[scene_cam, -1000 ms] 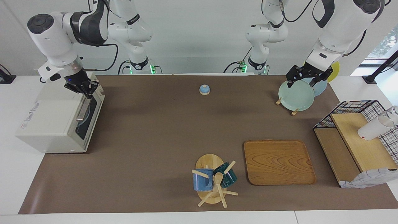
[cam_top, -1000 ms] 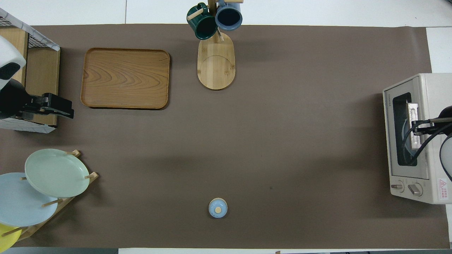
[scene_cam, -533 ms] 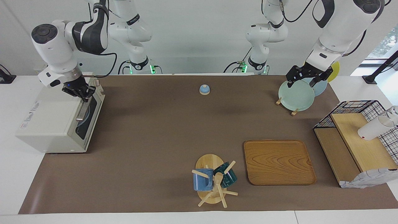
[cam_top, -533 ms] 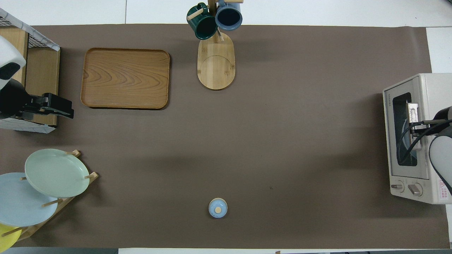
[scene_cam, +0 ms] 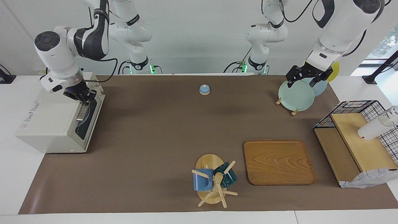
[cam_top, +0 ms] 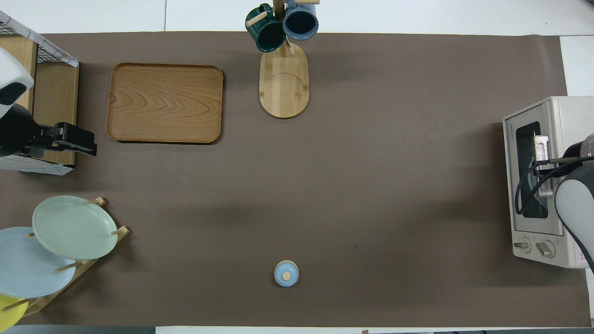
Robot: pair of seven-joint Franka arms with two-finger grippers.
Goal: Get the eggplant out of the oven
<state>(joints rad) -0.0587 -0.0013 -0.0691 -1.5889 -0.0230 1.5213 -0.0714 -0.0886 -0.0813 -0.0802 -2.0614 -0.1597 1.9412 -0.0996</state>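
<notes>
The right gripper (scene_cam: 81, 95) is closed, its fingertips down at the top edge of the oven (scene_cam: 54, 124) door, at the handle (scene_cam: 82, 110); whether they clamp the handle cannot be told. The right arm comes down over the oven's top from its base at that end of the table. The oven is an off-white box at the right arm's end, its dark glass door (cam_top: 529, 169) shut and facing the middle of the table, with two knobs (cam_top: 533, 247) on the front at the end nearer the robots. The eggplant cannot be made out; only curved shapes show dimly through the glass. The left gripper (scene_cam: 306, 78) is open and hangs in the air near the plate rack (scene_cam: 290, 107) at the left arm's end, holding nothing, while that arm waits. The rack holds a green plate (cam_top: 73, 227), a blue plate (cam_top: 28, 266) and a yellow plate (cam_top: 7, 313), standing on edge. A small blue bell (scene_cam: 204, 89) sits on the brown mat (scene_cam: 155, 140) near the robots, between the two arms. Farther from the robots than the plates lies a wooden tray (scene_cam: 278, 161), flat and bare. Beside the tray, toward the middle of the table, stands a mug tree (scene_cam: 213, 183) on an oval wooden base, with a blue mug (scene_cam: 202, 180) and a dark green mug (scene_cam: 228, 175) hung on its pegs. At the table's edge on the left arm's end, beside the tray, stands a wooden shelf (scene_cam: 357, 146) with a black wire basket (scene_cam: 357, 109), a white cup (scene_cam: 374, 128) lying on its side on it, and a cloth (scene_cam: 367, 179) at its farther end.
</notes>
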